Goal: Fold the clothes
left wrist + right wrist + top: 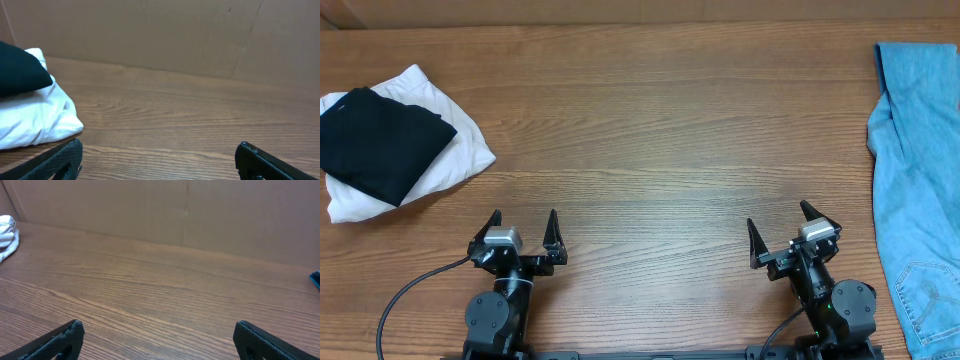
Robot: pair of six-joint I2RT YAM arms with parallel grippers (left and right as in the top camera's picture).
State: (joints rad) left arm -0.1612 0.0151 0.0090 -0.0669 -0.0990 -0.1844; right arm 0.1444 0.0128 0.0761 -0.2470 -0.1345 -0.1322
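Observation:
A folded black garment (378,140) lies on top of a folded white garment (455,150) at the far left of the table; both also show in the left wrist view, black (20,72) above white (45,117). An unfolded light blue pair of jeans (918,190) lies crumpled along the right edge. My left gripper (524,228) is open and empty near the front edge, right of the stack. My right gripper (782,225) is open and empty near the front edge, left of the jeans. Each shows wide-open fingers in its wrist view (159,150) (159,330).
The wooden table (660,130) stretches between the two piles. A cardboard wall (200,35) stands behind the table's far edge. A sliver of the white garment (7,237) and a blue edge of the jeans (316,279) show in the right wrist view.

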